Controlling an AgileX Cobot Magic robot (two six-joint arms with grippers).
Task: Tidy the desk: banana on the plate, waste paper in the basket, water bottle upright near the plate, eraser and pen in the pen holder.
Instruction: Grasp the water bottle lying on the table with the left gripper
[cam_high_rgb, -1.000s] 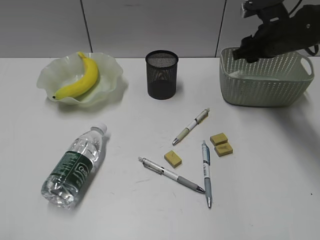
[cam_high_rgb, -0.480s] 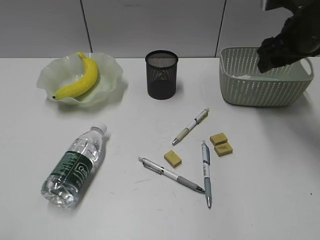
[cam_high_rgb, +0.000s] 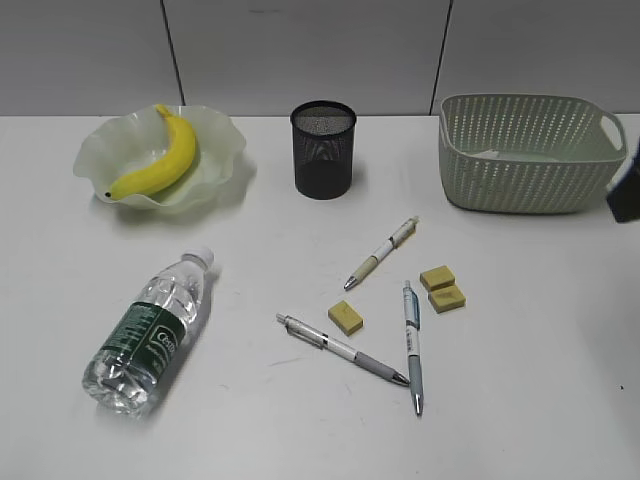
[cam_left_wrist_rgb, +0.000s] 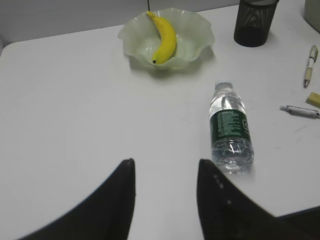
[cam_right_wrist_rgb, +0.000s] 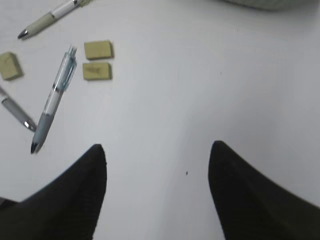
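Both arms hanging free, nothing gripped.
I'm holding the left gripper (cam_left_wrist_rgb: 165, 172) partly spread and the right gripper (cam_right_wrist_rgb: 157, 160) wide apart.

pens (cam_high_rgb: 381, 254): 3 | erasers (cam_high_rgb: 346, 317): 3 | banana (cam_high_rgb: 165, 155): 1 | plate (cam_high_rgb: 225, 135): 1 | bottle (cam_high_rgb: 148, 333): 1 | holder (cam_high_rgb: 323, 149): 1 | basket (cam_high_rgb: 525, 155): 1

The banana (cam_high_rgb: 163, 155) lies in the plate (cam_high_rgb: 225, 135), left of the pen holder (cam_high_rgb: 323, 150); the basket (cam_high_rgb: 528, 152) stands right.
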